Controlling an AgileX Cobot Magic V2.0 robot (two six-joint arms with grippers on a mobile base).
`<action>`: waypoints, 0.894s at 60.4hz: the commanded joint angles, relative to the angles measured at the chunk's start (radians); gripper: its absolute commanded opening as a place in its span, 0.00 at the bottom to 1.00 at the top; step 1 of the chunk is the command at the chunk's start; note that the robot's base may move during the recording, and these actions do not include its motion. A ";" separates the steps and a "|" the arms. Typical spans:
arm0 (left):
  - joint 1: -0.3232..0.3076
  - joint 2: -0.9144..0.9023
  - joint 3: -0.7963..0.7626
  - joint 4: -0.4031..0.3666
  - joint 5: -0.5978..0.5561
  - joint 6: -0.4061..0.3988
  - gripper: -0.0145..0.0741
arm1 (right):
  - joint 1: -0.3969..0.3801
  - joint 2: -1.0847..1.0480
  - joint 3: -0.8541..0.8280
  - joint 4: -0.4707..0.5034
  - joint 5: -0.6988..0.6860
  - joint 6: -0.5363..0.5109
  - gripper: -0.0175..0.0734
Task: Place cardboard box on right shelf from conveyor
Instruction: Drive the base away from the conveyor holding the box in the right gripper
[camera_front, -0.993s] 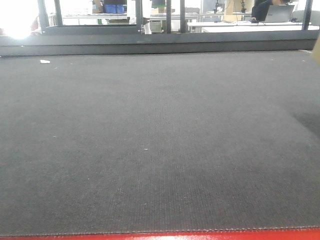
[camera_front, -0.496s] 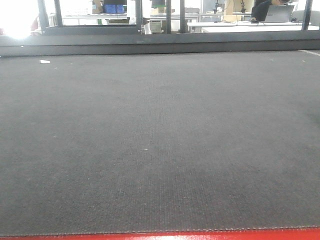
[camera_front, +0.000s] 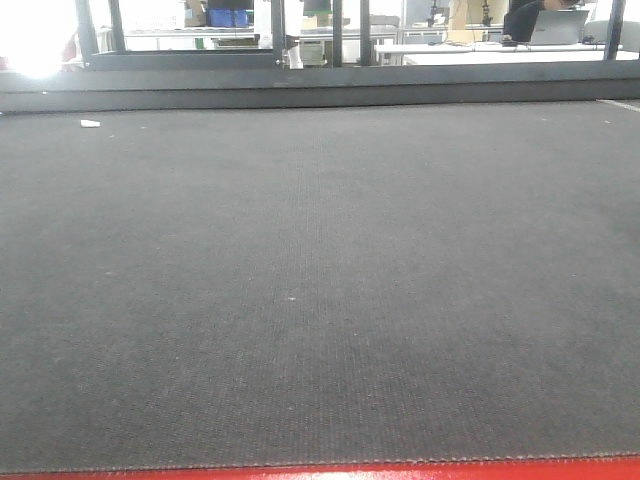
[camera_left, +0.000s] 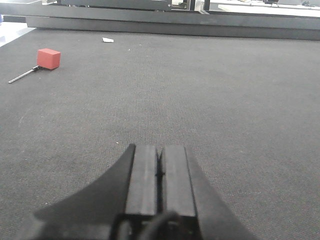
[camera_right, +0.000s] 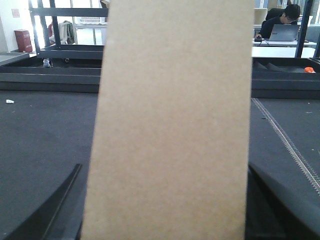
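The cardboard box (camera_right: 172, 125) is a plain tan carton that fills the middle of the right wrist view. It is held up above the conveyor (camera_right: 40, 130), with my right gripper (camera_right: 164, 167) shut on it, one dark finger at each side. In the front view the conveyor (camera_front: 320, 280) is a wide dark grey belt with a red edge (camera_front: 320, 472) along the bottom, and no box or gripper shows on it. My left gripper (camera_left: 160, 147) hovers low over the belt (camera_left: 225, 100), shut with nothing between its pads. The right shelf is out of view.
A small red block on a thin metal rod (camera_left: 48, 58) lies on the belt at the far left. A white scrap (camera_front: 90, 123) lies near the far edge. A dark frame rail (camera_front: 320, 90) borders the far side. Beyond it are desks and a seated person (camera_right: 282, 22).
A tan sliver of the box and its shadow at the right edge of the front view two seconds ago have gone. The belt itself looks unchanged.
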 joint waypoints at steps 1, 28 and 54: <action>-0.007 -0.013 0.009 -0.006 -0.086 0.000 0.03 | -0.004 0.019 -0.025 -0.011 -0.104 -0.010 0.38; -0.007 -0.013 0.009 -0.006 -0.086 0.000 0.03 | -0.004 0.019 -0.025 -0.011 -0.104 -0.010 0.38; -0.003 -0.013 0.009 -0.006 -0.086 0.000 0.03 | -0.004 0.019 -0.025 -0.011 -0.104 -0.010 0.38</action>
